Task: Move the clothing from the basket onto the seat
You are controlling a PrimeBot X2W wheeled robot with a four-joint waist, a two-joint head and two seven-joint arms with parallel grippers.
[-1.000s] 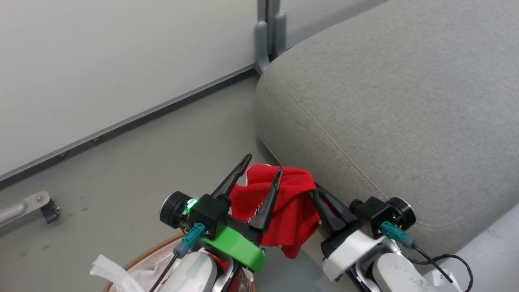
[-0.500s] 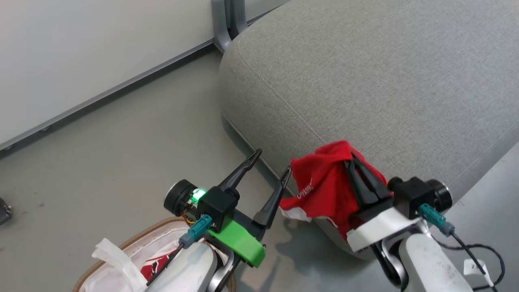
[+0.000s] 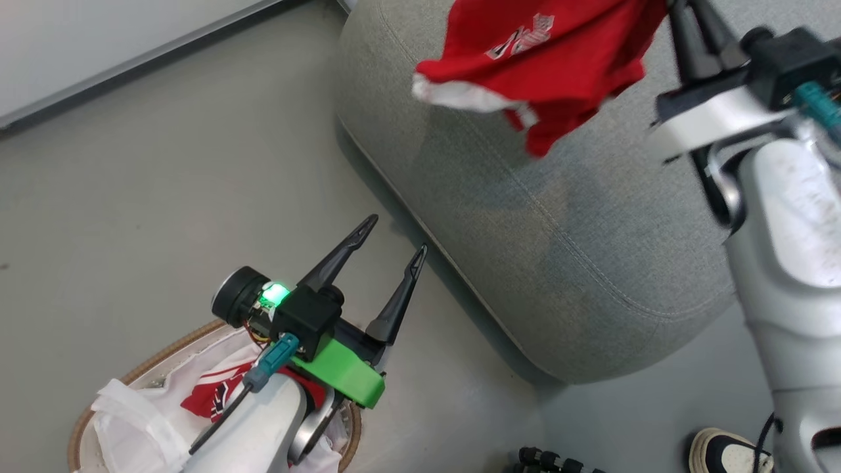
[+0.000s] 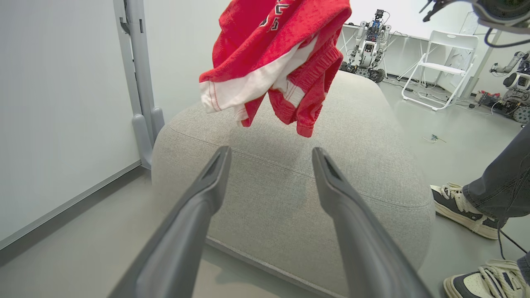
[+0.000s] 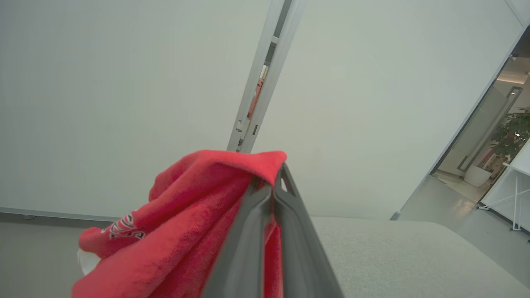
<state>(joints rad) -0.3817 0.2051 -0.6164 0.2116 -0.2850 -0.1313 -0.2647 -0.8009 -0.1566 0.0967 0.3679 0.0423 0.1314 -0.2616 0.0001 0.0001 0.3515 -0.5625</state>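
My right gripper (image 3: 683, 16) is shut on a red jersey (image 3: 539, 59) with white trim, which hangs in the air over the grey sofa (image 3: 591, 249). In the right wrist view the closed fingers (image 5: 275, 178) pinch the jersey's (image 5: 178, 231) top fold. My left gripper (image 3: 396, 235) stands open and empty above the floor beside the sofa's edge. From the left wrist, the jersey (image 4: 273, 62) dangles above the sofa (image 4: 290, 198), beyond the open left gripper (image 4: 270, 152). The basket (image 3: 131, 378) at lower left holds another red jersey (image 3: 217, 394) on a white lining sheet (image 3: 131, 420).
A person's shoes (image 4: 463, 207) and trouser leg (image 4: 497, 186) stand right of the sofa; one shoe (image 3: 719, 450) shows at the head view's bottom right. A wall with a grey post (image 4: 140, 82) lies behind. A white folding chair (image 4: 439, 70) and other robots (image 4: 366, 45) are far back.
My right arm has lifted the jersey from beside the sofa's edge up over the sofa. The head camera has turned, shifting the picture. The left gripper stays open.
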